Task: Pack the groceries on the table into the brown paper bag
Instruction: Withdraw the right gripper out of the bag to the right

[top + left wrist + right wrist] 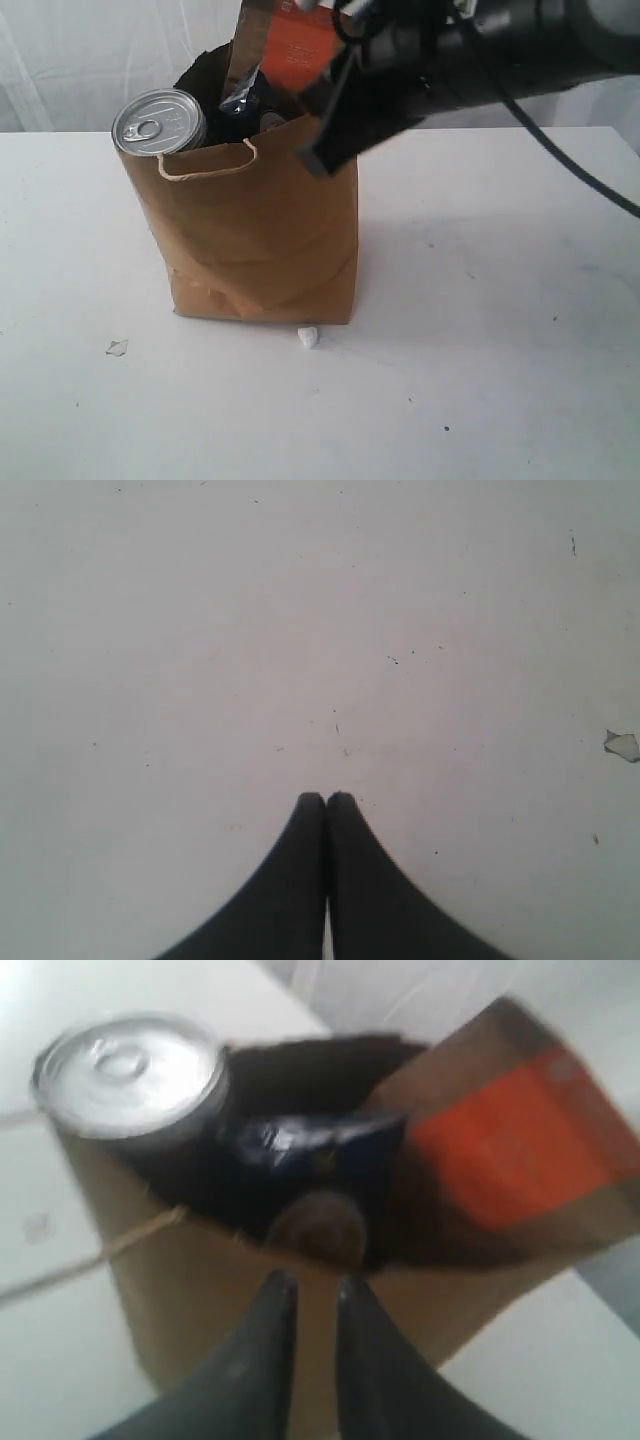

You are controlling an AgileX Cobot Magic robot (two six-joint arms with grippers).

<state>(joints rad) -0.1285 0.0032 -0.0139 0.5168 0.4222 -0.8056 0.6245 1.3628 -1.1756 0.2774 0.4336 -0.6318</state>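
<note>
Brown paper bag [260,230], exterior view: stands upright on the white bench [500,350], a little left of the middle, mouth open; a pale cord handle [210,165] droops over its front face.
Tin can [158,120], exterior view: silver pull-tab lid up, poking out of the bag's left corner against the rim.
Orange-labelled pouch [290,45], exterior view: rises out of the back of the bag, its top cut off by the picture edge; a dark glossy pack [240,95] sits just beside it in the mouth.
Right arm [450,60], exterior view: black, reaching in from the upper right and slanting down across the bag's right top corner; the right tool [318,155] hangs at the front rim.
Scraps, exterior view: a white crumb [308,337] lies at the bag's front foot; a small flake [117,347] lies well apart to the left.
Left tool [326,800], left wrist view: its two black fingers are pressed together with nothing between them, over bare bench; the small flake [620,744] lies off to one side.
Right tool, right wrist view: blurred; the fingers [270,1330] stand a narrow gap apart, gripping nothing, over the bag's near wall just outside the mouth.
Bag contents, right wrist view: tin can at one corner, dark glossy pack in the middle, pouch against the far side; a round brownish top [315,1225] is too blurred to name.
</note>
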